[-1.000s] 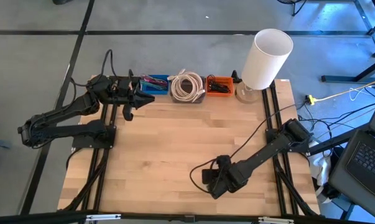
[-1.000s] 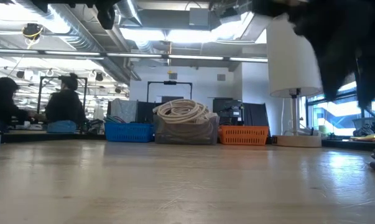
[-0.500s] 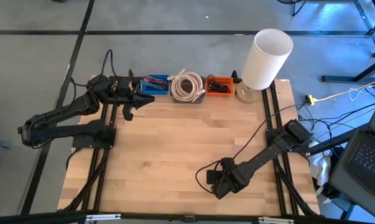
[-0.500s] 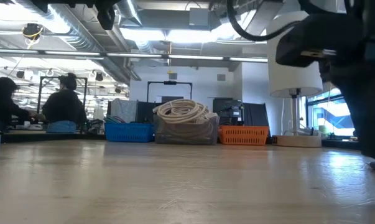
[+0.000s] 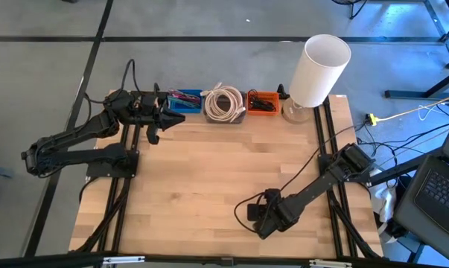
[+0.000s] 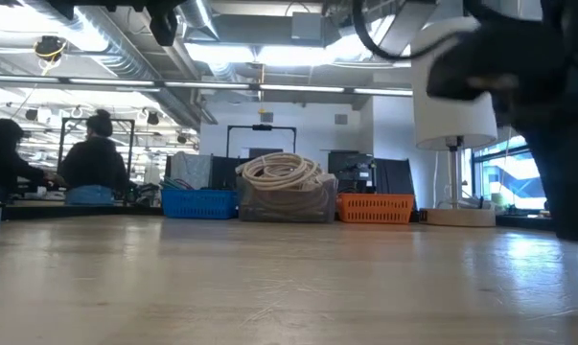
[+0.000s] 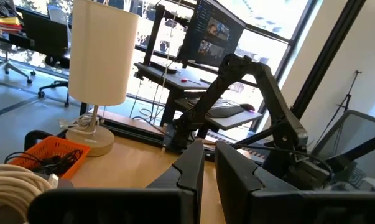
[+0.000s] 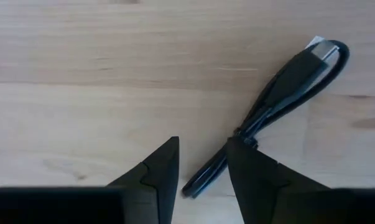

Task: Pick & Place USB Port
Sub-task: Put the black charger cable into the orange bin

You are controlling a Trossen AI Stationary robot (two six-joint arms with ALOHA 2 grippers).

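Note:
A black USB cable [image 8: 287, 87], folded double with its silver plug [image 8: 321, 45] at one end, lies flat on the wooden table [image 5: 209, 171] near the front right. My right gripper [image 8: 204, 140] points down over it, open. The cable's folded end [image 8: 199, 180] lies between the two fingers, close to one of them [image 8: 255, 174]; whether that finger touches it, I cannot tell. In the high view this gripper [image 5: 255, 217] sits beside a loop [image 5: 243, 207] of its own wire. My left gripper [image 5: 155, 126] waits level at the far left, shut on nothing.
Along the far edge stand a blue bin [image 5: 181, 100], a clear bin with a coiled white cable [image 5: 224, 104], an orange bin [image 5: 263, 102] and a white lamp [image 5: 317, 71]. Bare wood lies between the bins and the cable. People sit in the room beyond [image 6: 95, 163].
My right gripper has come down toward the table over the cable and shifted slightly toward the right edge, and is still moving. Its fingers have kept the same gap.

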